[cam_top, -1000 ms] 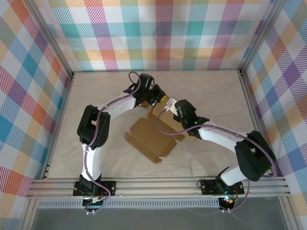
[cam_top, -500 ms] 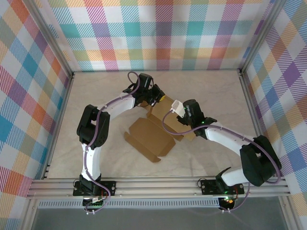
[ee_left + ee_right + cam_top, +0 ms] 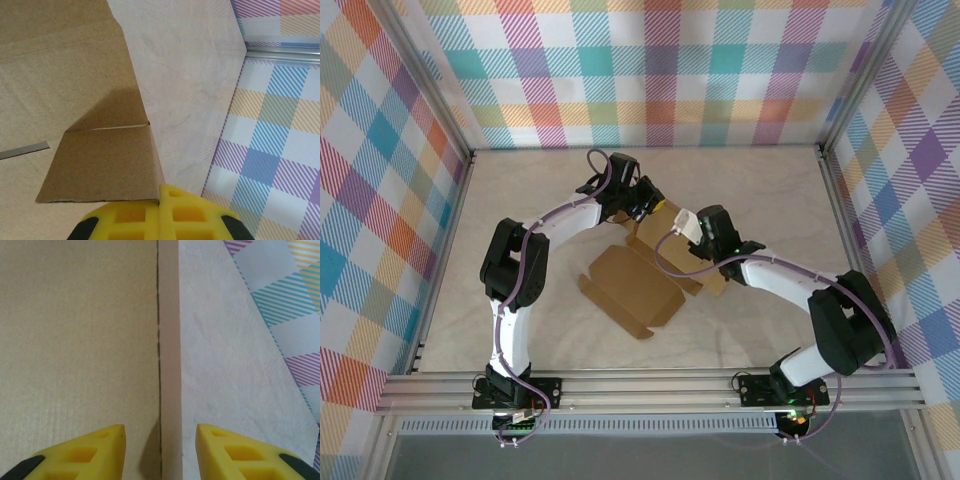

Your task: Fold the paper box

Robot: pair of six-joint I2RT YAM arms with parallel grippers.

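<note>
— Where's the paper box (image 3: 630, 290)?
— Middle of the tabletop (image 3: 760, 190), mostly flat. Only the far-end flaps are lifted, so I'd say most of the folding is left.
— Claws?
— The left claw (image 3: 160, 210) is clenched at a flap corner. The right claw (image 3: 160, 450) is released, straddling a panel edge.

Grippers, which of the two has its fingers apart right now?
The right gripper: its yellow fingers stand apart over the paper box's edge, while the left gripper's fingers are pressed together.
</note>
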